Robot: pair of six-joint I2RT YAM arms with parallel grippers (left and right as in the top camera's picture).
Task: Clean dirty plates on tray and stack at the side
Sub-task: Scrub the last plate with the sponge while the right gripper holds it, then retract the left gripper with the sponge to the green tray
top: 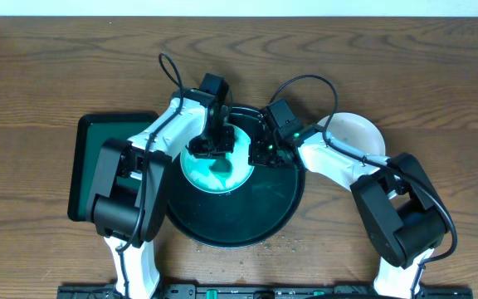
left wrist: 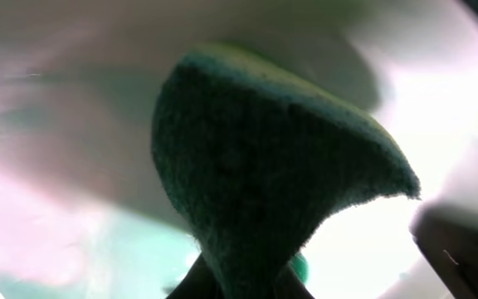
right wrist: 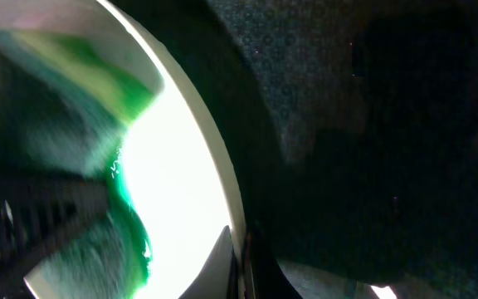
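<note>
Plate cleaning, seemingly part done: left hand (top: 210, 148), clamping a green sponge (left wrist: 256, 166), is scrubbing the teal-smeared plate (top: 222, 173) lying on the tray (top: 260, 218) mid-surface, right hand (top: 262, 152) pinching its rim, one white plate (top: 357, 131) sitting off-tray toward the surface's right edge.

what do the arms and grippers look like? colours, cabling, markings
White links with bulky black joint housings on the left arm and right arm. The left gripper and right gripper are black. A thin black cable loops off each wrist. Small green light near the right wrist; no markings legible.
</note>
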